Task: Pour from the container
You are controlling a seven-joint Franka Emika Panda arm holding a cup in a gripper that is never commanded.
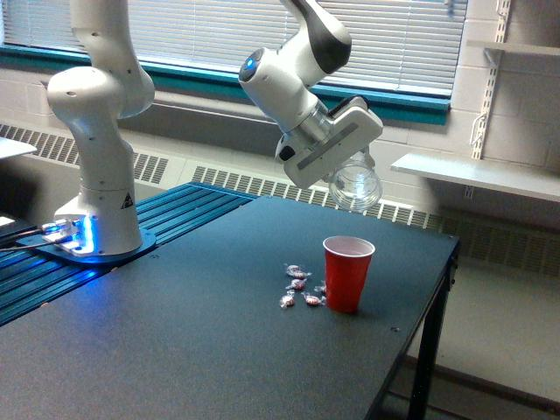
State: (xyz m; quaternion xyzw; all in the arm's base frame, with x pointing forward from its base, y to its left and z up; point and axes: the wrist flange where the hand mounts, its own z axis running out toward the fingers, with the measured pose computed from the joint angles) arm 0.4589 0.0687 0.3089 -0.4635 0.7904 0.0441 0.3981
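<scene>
The container [356,186] is a clear round plastic cup, tipped mouth-down and held in the air by my gripper [343,159], which is shut on it. It hangs just above and slightly to the exterior view's right of the red cup [346,273], which stands upright on the dark table [175,341]. The clear cup looks empty now. Several wrapped candies [297,286] lie on the table at the red cup's left side.
The arm's white base [98,201] stands on a blue slatted platform [52,271] at the exterior view's left. The table's right edge [437,289] runs close to the red cup. White shelves [477,175] hang on the wall at the right.
</scene>
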